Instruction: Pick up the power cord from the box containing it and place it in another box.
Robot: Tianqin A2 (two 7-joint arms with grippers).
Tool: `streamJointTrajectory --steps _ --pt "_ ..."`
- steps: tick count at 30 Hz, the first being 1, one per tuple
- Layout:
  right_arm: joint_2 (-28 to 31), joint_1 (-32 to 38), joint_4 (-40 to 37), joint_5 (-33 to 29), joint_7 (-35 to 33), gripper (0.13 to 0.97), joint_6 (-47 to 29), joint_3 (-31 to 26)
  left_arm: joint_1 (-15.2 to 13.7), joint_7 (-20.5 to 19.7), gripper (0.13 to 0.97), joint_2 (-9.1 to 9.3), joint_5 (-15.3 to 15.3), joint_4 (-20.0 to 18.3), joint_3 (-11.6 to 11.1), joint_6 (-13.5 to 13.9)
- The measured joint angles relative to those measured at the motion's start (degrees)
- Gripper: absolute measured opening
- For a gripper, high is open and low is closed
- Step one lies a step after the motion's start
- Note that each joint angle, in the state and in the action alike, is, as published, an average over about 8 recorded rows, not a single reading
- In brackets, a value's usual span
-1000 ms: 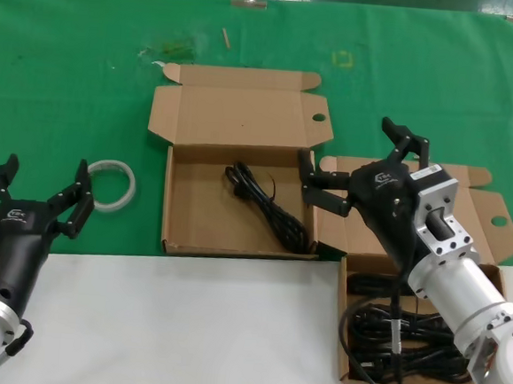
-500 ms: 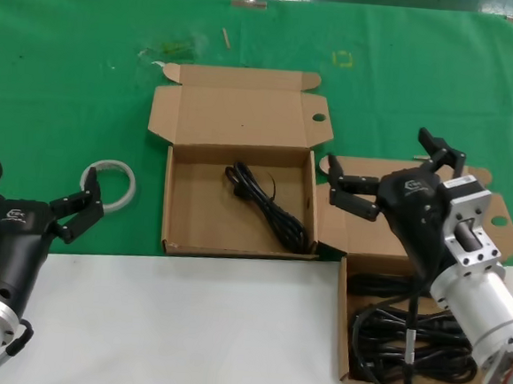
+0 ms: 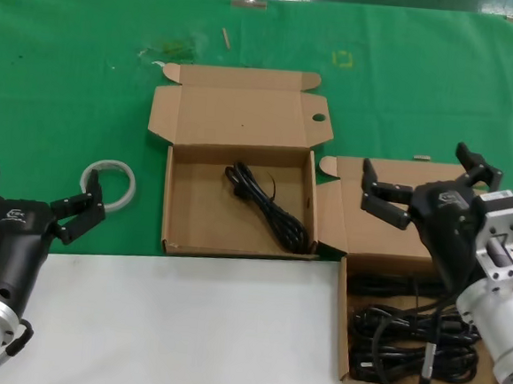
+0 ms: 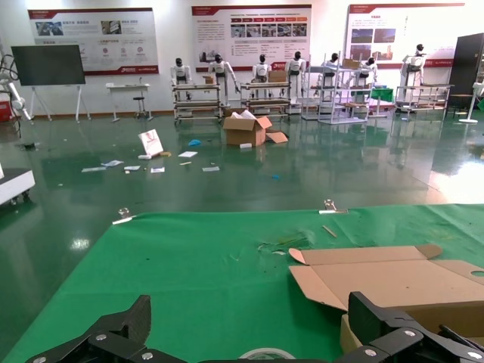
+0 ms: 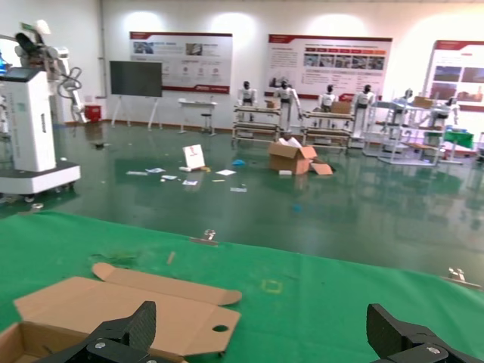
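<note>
The right gripper (image 3: 426, 183), a black two-fingered pincer on a silver wrist, hovers with its fingers spread wide and nothing between them. Directly beneath and beside it lies the plain unmarked flap lid of a shallow brown cardboard mailer box (image 3: 344, 341), whose tray sits nearer the robot than the pincer and holds a bulky tangle of black cables (image 3: 413, 342). To the left of this pincer, just past its left fingertip, stands a second shallow brown cardboard box (image 3: 173, 212) with its flap lid open behind it, a tiny dark dot mid-panel and a round hole in the wing tab. Inside that tray the thin black power cord (image 3: 269, 206), bundled as a long narrow hank, lies diagonally on the floor toward the wall closest to the right pincer, apart from it.

The left gripper (image 3: 36, 194), also black, waits well to the left near the table edge, fingers apart and empty. A white ring of tape (image 3: 109, 185) lies on the green cloth (image 3: 70, 79) just beyond its right fingertip.
</note>
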Motion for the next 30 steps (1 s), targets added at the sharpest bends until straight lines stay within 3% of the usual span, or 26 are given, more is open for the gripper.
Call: streamJointTrajectory --steps 14,30 --pt "-1.67 -4.41 1.63 -0.65 -0.23 0.966 0.31 6.18 0.00 0.01 0.964 0.00 0.00 0.00 0.00 0.00" --pt "-2.69 -7.12 2.64 -1.06 -0.36 0.966 0.51 9.96 0.00 0.00 0.966 0.00 0.00 0.00 0.00 0.00"
